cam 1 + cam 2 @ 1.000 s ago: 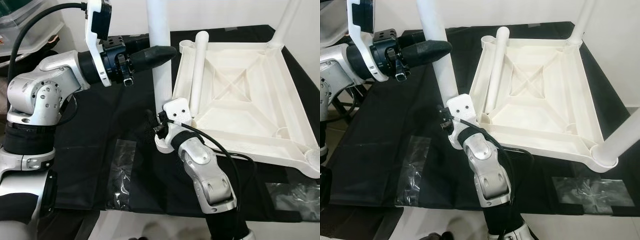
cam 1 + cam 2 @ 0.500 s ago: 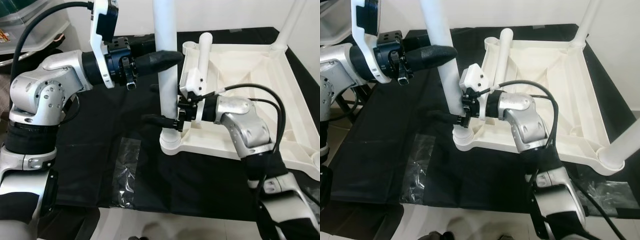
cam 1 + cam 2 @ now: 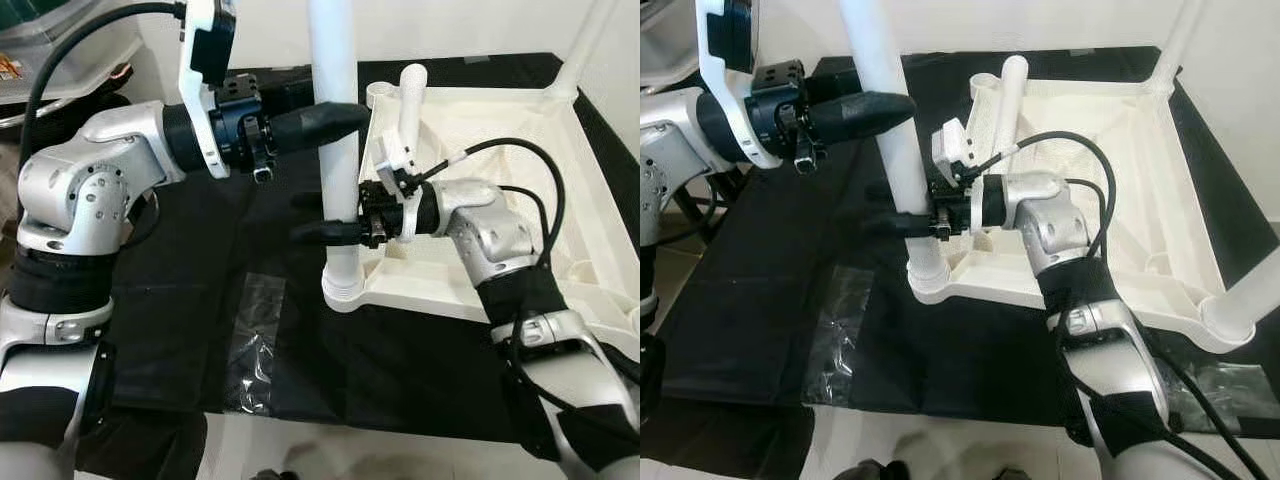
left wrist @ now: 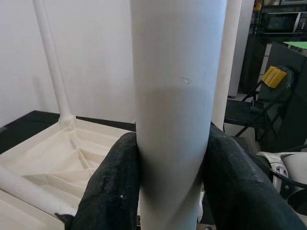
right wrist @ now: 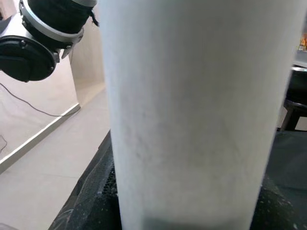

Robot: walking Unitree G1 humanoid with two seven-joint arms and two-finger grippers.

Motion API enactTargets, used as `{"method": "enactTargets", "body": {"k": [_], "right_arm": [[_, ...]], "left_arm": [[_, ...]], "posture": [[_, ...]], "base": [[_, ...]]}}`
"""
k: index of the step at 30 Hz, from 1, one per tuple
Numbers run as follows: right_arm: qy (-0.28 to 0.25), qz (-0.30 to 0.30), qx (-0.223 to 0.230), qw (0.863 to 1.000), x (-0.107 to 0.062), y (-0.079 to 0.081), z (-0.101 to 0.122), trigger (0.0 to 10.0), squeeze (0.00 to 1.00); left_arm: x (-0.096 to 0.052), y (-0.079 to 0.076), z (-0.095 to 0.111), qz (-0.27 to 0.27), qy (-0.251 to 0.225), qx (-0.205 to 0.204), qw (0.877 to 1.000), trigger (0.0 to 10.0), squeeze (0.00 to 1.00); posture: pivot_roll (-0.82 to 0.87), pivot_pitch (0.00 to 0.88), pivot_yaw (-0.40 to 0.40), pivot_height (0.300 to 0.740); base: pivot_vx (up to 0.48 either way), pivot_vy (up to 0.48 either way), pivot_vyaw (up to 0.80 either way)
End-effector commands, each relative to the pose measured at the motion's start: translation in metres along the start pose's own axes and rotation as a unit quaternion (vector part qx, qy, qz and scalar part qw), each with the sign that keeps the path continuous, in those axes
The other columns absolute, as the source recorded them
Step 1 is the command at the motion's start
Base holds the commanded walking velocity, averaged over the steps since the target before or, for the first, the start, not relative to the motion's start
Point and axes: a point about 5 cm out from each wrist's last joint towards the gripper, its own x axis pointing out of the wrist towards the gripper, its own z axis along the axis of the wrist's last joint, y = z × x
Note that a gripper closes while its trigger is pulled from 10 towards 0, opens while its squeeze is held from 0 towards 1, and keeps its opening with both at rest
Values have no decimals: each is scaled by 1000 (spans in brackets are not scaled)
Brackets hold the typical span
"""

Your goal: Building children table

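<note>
A white children's table top [image 3: 420, 292] lies upside down on a black cloth. A white table leg [image 3: 335, 60] stands upright in its near-left corner socket [image 3: 342, 290]. My left gripper [image 3: 345, 118] is shut on this leg high up, a black finger [image 4: 112, 187] pressed on each side. My right gripper [image 3: 318, 220] is shut on the same leg lower down, a little above the socket. A loose leg [image 3: 408, 100] lies inside the top. Two more legs stand upright, one at the far right corner [image 3: 590, 40] and one at the near right corner [image 3: 1250, 300].
The black cloth [image 3: 200, 250] covers the work surface, with clear tape patches [image 3: 255, 340] near its front edge. A plastic bin [image 3: 60, 40] stands at the back left. My right arm's black cable [image 3: 520, 170] loops over the table top. Pale floor lies below the cloth's edge.
My right arm swung round from the front to the right side of the leg. Its gripper rose from the socket and its fingers drew in on the leg. The left gripper kept its hold.
</note>
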Motion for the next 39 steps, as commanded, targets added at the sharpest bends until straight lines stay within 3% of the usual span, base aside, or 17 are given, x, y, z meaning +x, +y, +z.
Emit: {"method": "enactTargets", "body": {"k": [1, 3, 4, 8, 9, 11, 12, 14, 15, 16, 20, 28, 29, 32, 33, 34, 39], "right_arm": [[1, 26, 2, 1000, 7, 2, -4, 0, 0], [-2, 13, 3, 1000, 8, 1, -6, 0, 0], [-3, -9, 4, 1000, 8, -1, -8, 0, 0], [3, -71, 8, 997, 8, -4, -16, 0, 0], [11, -144, 18, 989, 10, -4, -26, 0, 0], [27, -267, 50, 962, 19, 2, -44, 0, 0], [27, -267, 50, 962, 19, 2, -44, 0, 0], [77, -460, 118, 876, 32, 44, -80, 0, 0], [77, -460, 118, 876, 32, 44, -80, 0, 0], [85, -491, 133, 857, 42, 61, -85, 0, 0], [62, -500, 115, 856, 61, 58, -74, 0, 0], [47, -504, 102, 857, 61, 42, -64, 0, 0], [46, -507, 100, 855, 61, 42, -61, 9059, 0], [50, -510, 92, 854, 59, 44, -54, 10000, 0], [43, -504, 86, 858, 56, 42, -48, 10000, 90], [29, -482, 79, 872, 53, 38, -41, 10000, 1000], [-1, -407, 65, 911, 41, 26, -25, 10000, 1000]], "left_arm": [[2, -7, -6, -37, 10, -14, 999, 0, 0], [4, -6, -7, -35, 9, -16, 999, 0, 4], [4, -7, -7, -41, 13, -9, 999, 10000, 1000], [5, -5, -7, -26, 11, -6, 1000, 10000, 1000], [5, -5, -7, -19, 9, -6, 1000, 10000, 0], [4, -4, -6, -5, 2, -13, 1000, 10000, 0], [4, -4, -6, -5, 2, -13, 1000, 10000, 0], [1, -2, -5, 9, -3, -20, 1000, 10000, 0], [1, -2, -5, 9, -3, -20, 1000, 10000, 0], [0, 0, -6, 16, -1, -22, 1000, 10000, 0], [0, 4, -11, 18, -3, -27, 999, 10000, 0], [-1, 8, -11, 19, -5, -26, 999, 9294, 0], [-2, 8, -11, 20, -5, -26, 999, 0, 0], [-3, 8, -12, 19, -3, -27, 999, 0, 0], [-3, 7, -12, 17, -2, -27, 999, 0, 0], [-2, 6, -12, 14, -1, -26, 1000, 0, 0], [0, 4, -12, 9, -1, -24, 1000, 0, 0]], "posture": [[63, 166, 86, 740], [58, 166, 87, 740], [50, 169, 84, 740], [43, 174, 74, 740], [39, 178, 65, 740], [44, 186, 63, 740], [44, 186, 63, 740], [35, 200, 65, 740], [35, 200, 65, 740], [21, 204, 80, 740], [14, 180, 90, 740], [14, 172, 91, 740], [15, 171, 93, 740], [15, 168, 94, 740], [17, 166, 92, 740], [21, 163, 91, 740], [26, 161, 89, 740]], "base": [[0, 0, 0], [0, 0, 0], [0, 0, 0], [0, 0, 0], [0, 0, 0], [0, 0, 0], [0, 0, 0], [0, 0, 0], [0, 0, 0], [0, 0, 0], [0, 0, 0], [0, 0, 0], [0, 0, 0], [0, 0, 0], [0, 0, 0], [0, 0, 0], [0, 0, 0]]}}
